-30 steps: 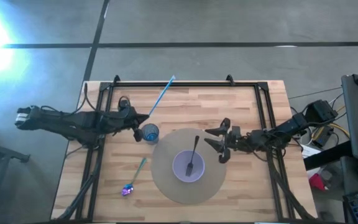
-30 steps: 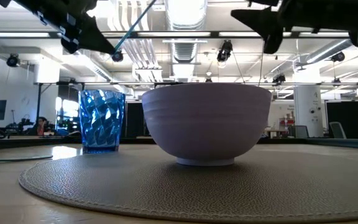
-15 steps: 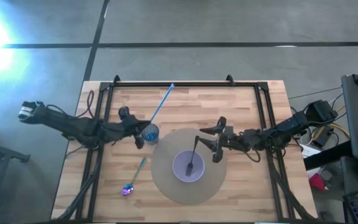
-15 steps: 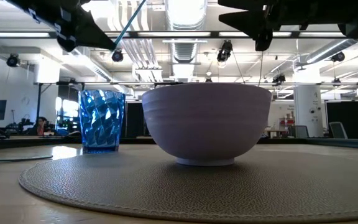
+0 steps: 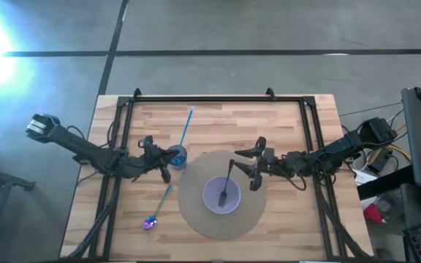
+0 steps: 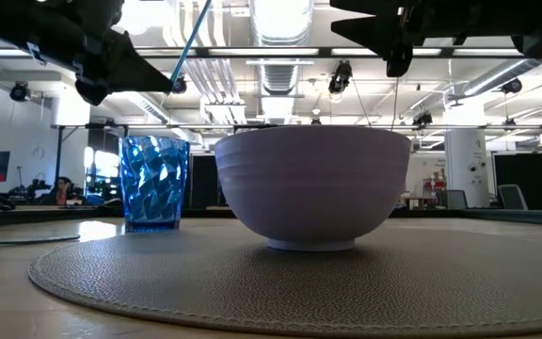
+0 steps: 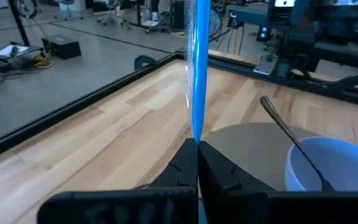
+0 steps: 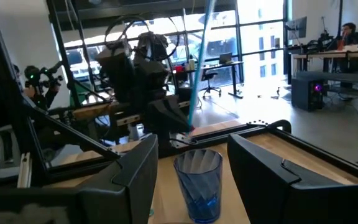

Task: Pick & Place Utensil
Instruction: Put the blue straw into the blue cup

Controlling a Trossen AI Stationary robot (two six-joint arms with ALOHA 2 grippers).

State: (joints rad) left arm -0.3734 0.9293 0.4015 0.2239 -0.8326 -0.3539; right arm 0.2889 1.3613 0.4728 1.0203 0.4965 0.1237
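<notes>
My left gripper (image 5: pixel 164 165) is shut on a long blue utensil (image 5: pixel 183 131) just above the faceted blue cup (image 5: pixel 177 155), which stands on the wood beside the round grey mat (image 5: pixel 196 219). The utensil also shows in the left wrist view (image 7: pixel 197 56) and in the low view (image 6: pixel 192 38). A lilac bowl (image 5: pixel 212 203) stands on the mat, and a dark utensil (image 5: pixel 229 175) leans on its rim. My right gripper (image 5: pixel 253 169) is open and empty over the mat's right part. Another utensil (image 5: pixel 161 204) with an iridescent end lies on the table. My left gripper pinches the blue utensil's lower end (image 7: pixel 196 135) between its two shut fingers. The fingers come from the table's left, slanting down. The utensil stands steeply up from the fingers, leaning toward the far edge, lifted clear above the cup (image 8: pixel 197 180).
A black frame rail (image 5: pixel 218 98) runs along the table's far edge and down both sides. Bare wood lies at the far middle (image 5: pixel 247 124) and near left (image 5: pixel 101 226).
My left gripper has gone a little toward the near edge and down by the cup, and tipped the blue utensil more upright, its free end swinging back toward the cup. My right gripper has gone toward the table's left, over the mat, then kept still.
</notes>
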